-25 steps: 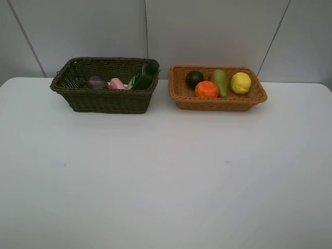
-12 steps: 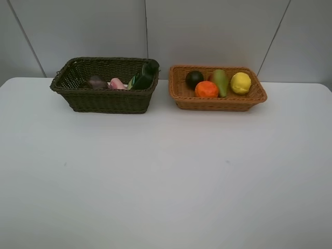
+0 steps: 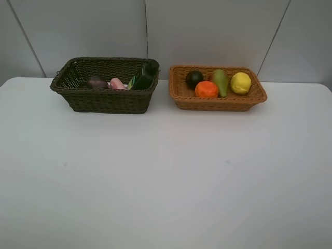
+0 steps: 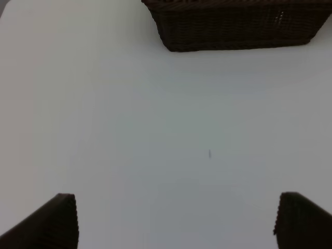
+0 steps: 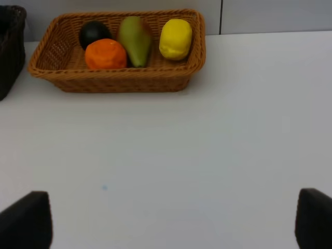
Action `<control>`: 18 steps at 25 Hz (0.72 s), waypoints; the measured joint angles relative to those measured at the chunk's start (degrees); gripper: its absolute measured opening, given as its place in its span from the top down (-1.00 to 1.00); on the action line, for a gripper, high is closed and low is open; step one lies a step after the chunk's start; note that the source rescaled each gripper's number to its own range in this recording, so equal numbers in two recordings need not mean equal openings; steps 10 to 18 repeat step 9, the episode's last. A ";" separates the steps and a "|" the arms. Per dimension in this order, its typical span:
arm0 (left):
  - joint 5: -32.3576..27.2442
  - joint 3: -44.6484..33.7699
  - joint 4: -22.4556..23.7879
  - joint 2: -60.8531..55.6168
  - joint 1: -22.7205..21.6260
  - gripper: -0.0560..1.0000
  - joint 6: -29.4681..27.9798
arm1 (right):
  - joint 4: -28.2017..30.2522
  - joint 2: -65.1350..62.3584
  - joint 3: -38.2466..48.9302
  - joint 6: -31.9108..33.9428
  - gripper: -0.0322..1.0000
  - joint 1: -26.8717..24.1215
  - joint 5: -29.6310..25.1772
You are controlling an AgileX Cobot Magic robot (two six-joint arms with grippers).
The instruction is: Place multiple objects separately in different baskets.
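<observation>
Baskets — dark basket (image 3: 104,85) | tan basket (image 3: 217,96) — at table's (image 3: 166,176) far edge | both tools spread apart

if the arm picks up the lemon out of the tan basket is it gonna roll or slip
The lemon looks rounded and oval, so it would probably roll if set on the bare table. Its skin seems smooth and slightly glossy, so open jaws may slip unless they close across its narrower middle.
</observation>
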State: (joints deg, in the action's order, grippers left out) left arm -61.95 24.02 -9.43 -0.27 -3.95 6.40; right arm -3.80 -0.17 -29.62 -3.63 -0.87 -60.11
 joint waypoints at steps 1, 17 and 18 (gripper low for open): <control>0.00 0.00 0.00 0.00 0.00 -1.00 0.00 | 0.00 0.00 0.00 0.00 -0.96 0.00 0.00; 0.00 0.00 0.00 0.00 0.00 -1.00 0.00 | 0.00 0.00 0.00 0.00 -0.96 0.00 0.00; 0.00 0.00 0.00 0.00 0.00 -1.00 0.00 | 0.00 0.00 0.00 0.00 -0.96 0.00 0.00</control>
